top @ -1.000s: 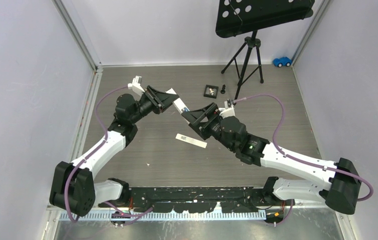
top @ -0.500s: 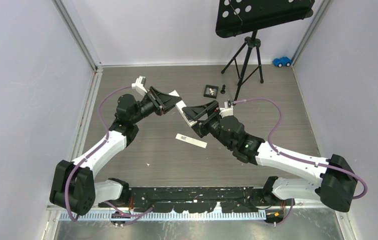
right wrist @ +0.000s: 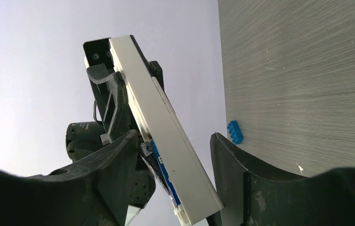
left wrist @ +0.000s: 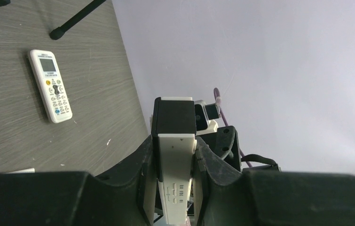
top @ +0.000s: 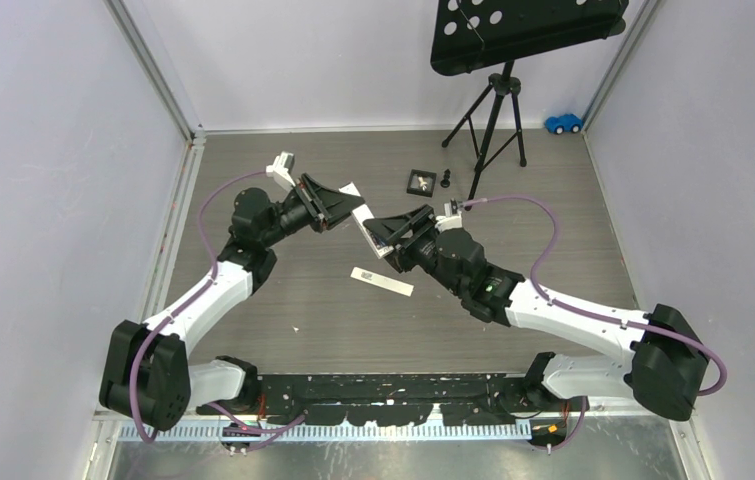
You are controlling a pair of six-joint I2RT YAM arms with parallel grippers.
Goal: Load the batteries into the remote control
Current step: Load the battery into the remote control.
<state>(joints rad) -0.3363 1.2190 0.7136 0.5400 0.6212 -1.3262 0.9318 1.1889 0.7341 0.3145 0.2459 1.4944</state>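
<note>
The remote control (right wrist: pixel 140 80) is up in the air, off the table (top: pixel 553 220), near the spare remote (left wrist: pixel 50 85) that lies flat. The left gripper (left wrist: pixel 175 149) squeezes it tight so it can't wobble. A blue battery (right wrist: pixel 162 175) shows in its open side. The right gripper (right wrist: pixel 171 139) is spread wide round its end, with only a little room to move.

The white, slab-shaped remote control (top: pixel 358 213) is held tilted in the air above the middle of the worktop (top: pixel 353 335), nearer its far edge, with a slim blue battery (right wrist: pixel 162 170) lying lengthwise in its open back.
</note>
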